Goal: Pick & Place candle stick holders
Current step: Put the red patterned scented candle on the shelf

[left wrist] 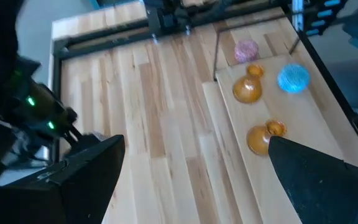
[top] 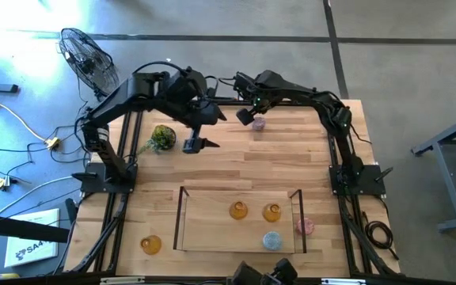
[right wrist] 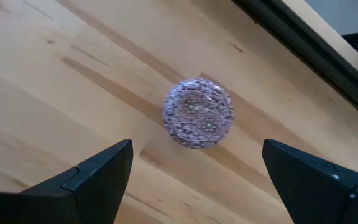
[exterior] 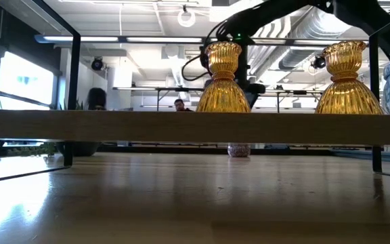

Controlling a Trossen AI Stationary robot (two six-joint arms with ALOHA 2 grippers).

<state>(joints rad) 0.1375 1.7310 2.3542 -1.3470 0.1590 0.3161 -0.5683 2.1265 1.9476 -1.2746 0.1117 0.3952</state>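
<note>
- Hovering with its fingers spread wide and empty, the right gripper (right wrist: 191, 171) hangs directly above the low round mauve glass candle holder (right wrist: 198, 112), which sits on bare wood at the far edge of the table (top: 236, 170), well beyond the raised wooden tray (top: 208, 207).
- Judging by that pose, the step in hand is the approach to a pick; the next move calls for a straight descent so the fingers bracket the holder's sides, then a close.
- Seen from above, this holder is a domed, patterned translucent disc, standing upright and alone.
- On the tray stand two amber-orange narrow-necked glass holders (top: 238, 210) and a pale blue round holder (top: 271, 240); a pink round holder (top: 305, 226) sits at the tray's right edge, a third amber holder (top: 150, 244) off its left side.
- Left of the mauve holder, the left gripper (top: 194, 144) moves wide and empty near a green mossy ball (top: 162, 137).
</note>
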